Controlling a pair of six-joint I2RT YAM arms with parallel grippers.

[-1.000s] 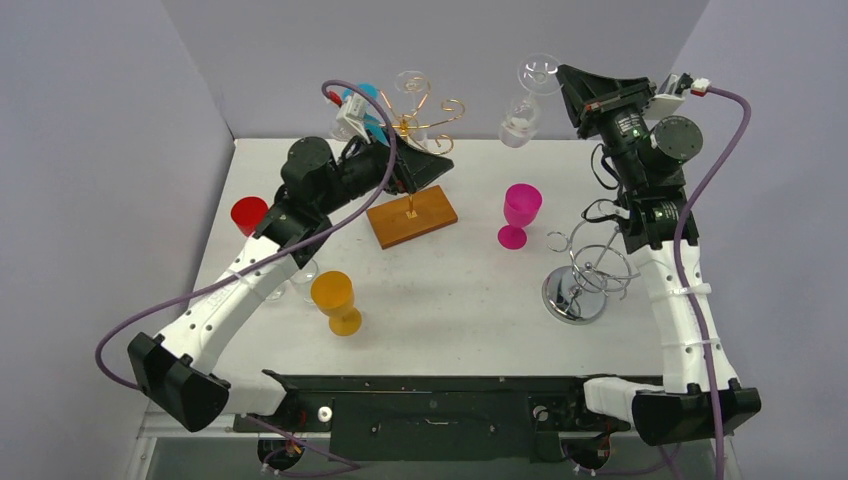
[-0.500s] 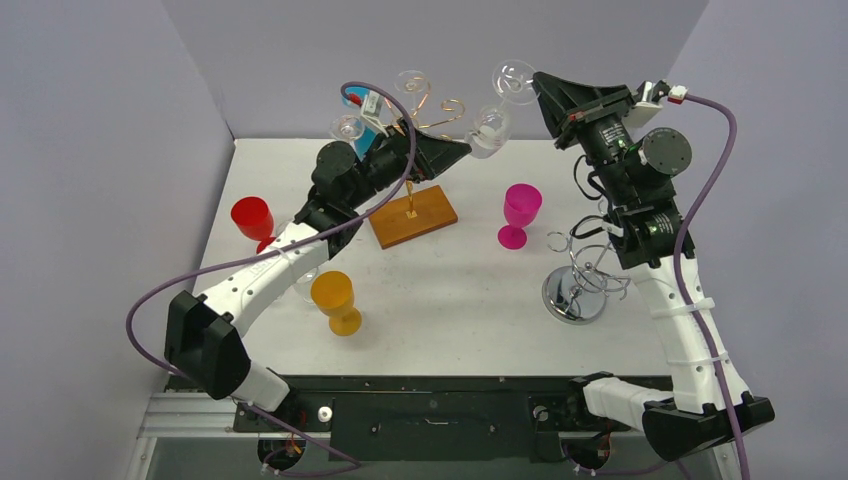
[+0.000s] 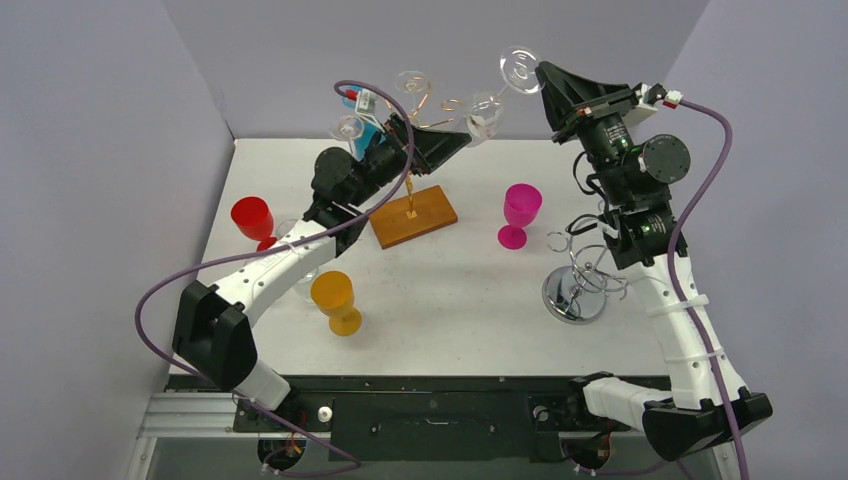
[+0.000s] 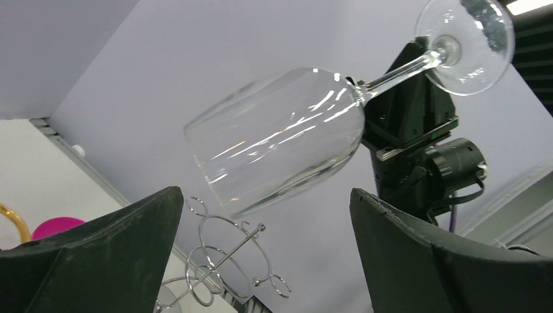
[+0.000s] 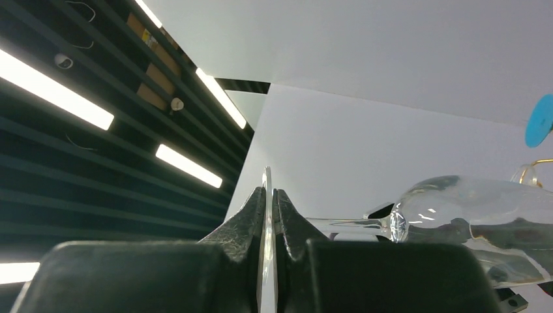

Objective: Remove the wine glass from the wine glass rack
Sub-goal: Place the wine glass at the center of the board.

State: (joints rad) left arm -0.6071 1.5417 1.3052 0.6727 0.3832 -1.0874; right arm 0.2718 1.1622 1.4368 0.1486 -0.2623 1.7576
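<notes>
Currently the wine glass (image 3: 487, 110) is held in mid-air at the upper centre of the top view. It is tilted, w/ its foot toward the upper right and its bowl just beside the curled gold arms of the wine glass rack (image 3: 425, 215); whether glass and wire touch can't be told. In the right wrist view the right gripper (image 5: 269, 195) is seen clamped on the thin edge of the glass's foot, one finger on each face of the disc. The left gripper (image 4: 264, 195) is held w/ jaws wide apart just under the bowl, and no contact w/ the glass is seen. The rack's wooden base is set on the table (image 3: 450, 300) at centre-left. A pink goblet (image 3: 520, 212) is stood upright to the right of the base, and a chrome stand (image 3: 578, 285) is placed at lower right. A red cup (image 3: 250, 216) and an orange goblet (image 3: 335, 300) are seen at the left, near the left arm.
</notes>
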